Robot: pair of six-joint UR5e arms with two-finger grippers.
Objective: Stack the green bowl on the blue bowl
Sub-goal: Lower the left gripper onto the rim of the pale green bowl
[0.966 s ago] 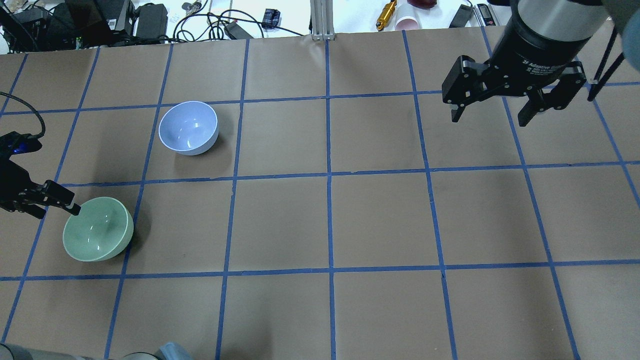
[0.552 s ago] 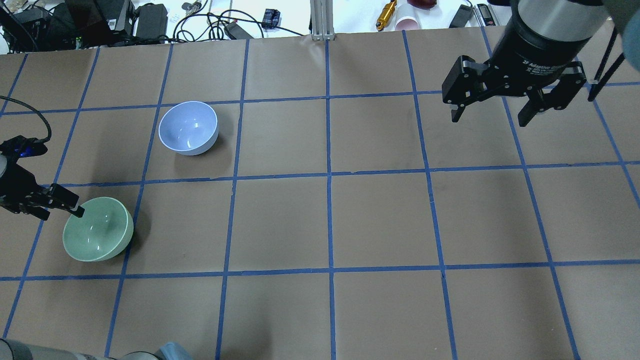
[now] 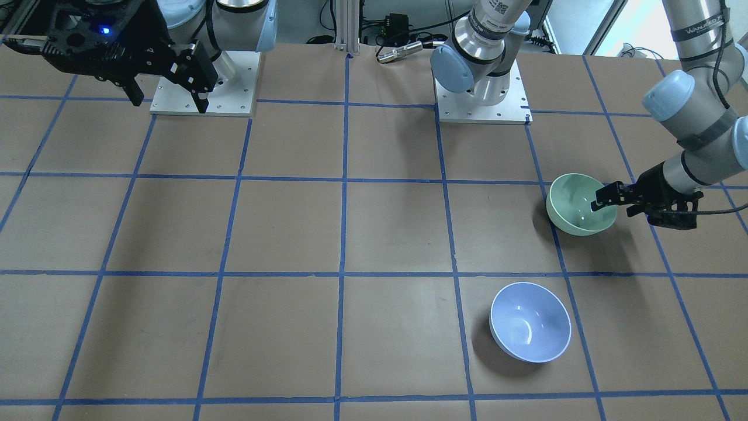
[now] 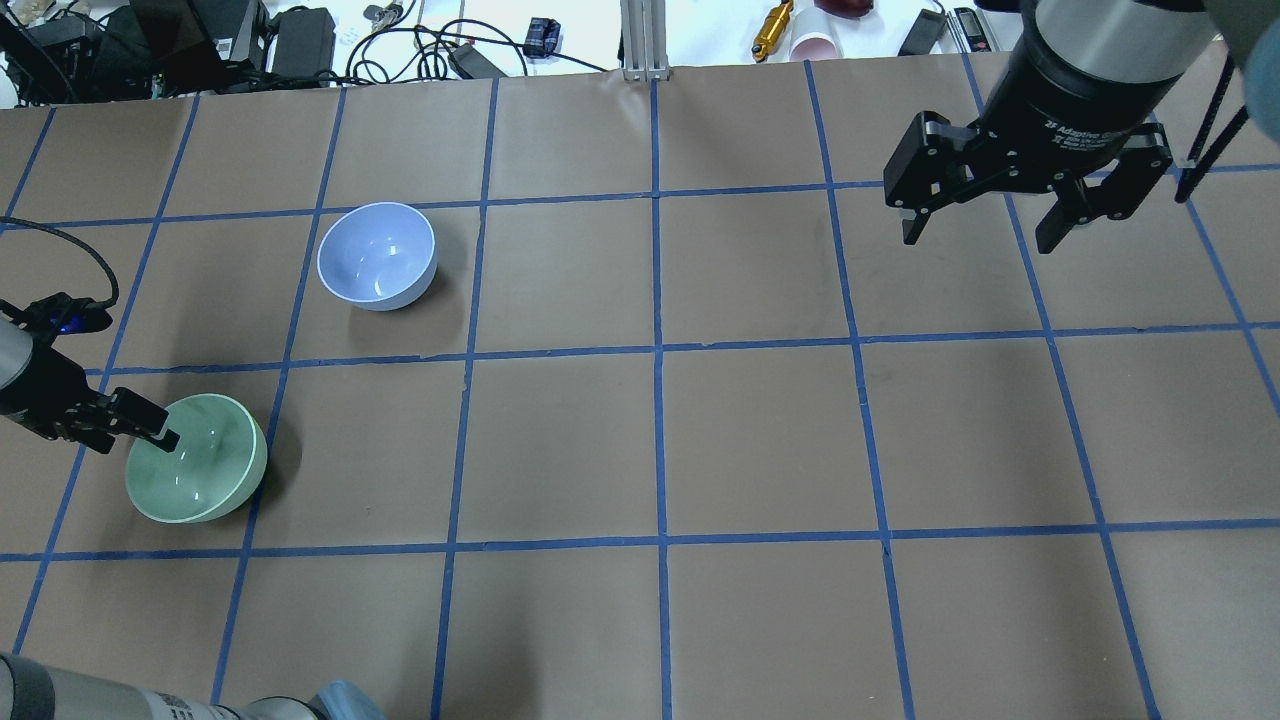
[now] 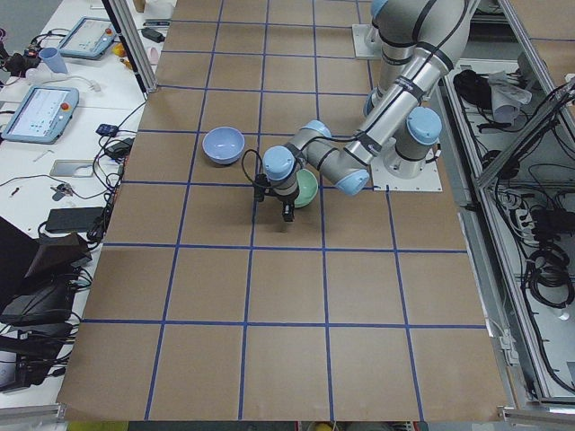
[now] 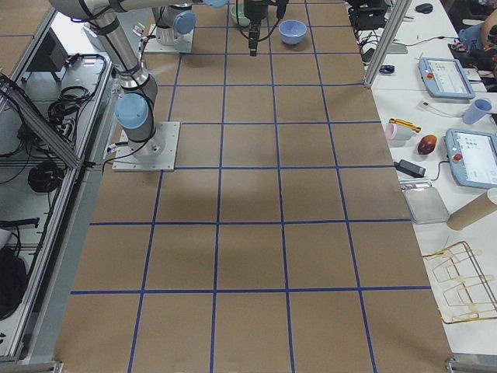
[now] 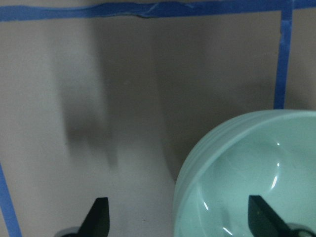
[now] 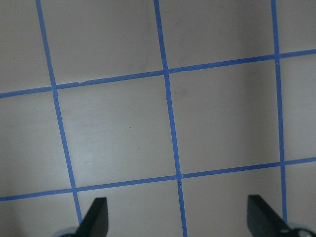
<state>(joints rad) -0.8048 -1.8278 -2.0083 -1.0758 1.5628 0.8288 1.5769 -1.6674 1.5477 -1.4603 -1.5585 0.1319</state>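
1. Two bowls on the table (image 4: 760, 440): one green bowl (image 4: 200, 465) at eight o'clock in the overhead view, one blue bowl (image 4: 375, 255) at ten o'clock.
2. Two robot arms: left arm (image 3: 692, 99), right arm (image 3: 242, 23).
3. Two grippers: left gripper (image 7: 180, 219), right gripper (image 4: 977, 240).

Overhead and front-facing cameras face each other, both covering the table (image 4: 760, 440).

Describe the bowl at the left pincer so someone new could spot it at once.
On the brown table with its blue tape grid, look to the robot's left side, where two bowls sit apart. The green bowl is the one nearer the robot, with the open left pincer straddling its rim. It is pale mint, while its neighbour, the blue bowl, is periwinkle.
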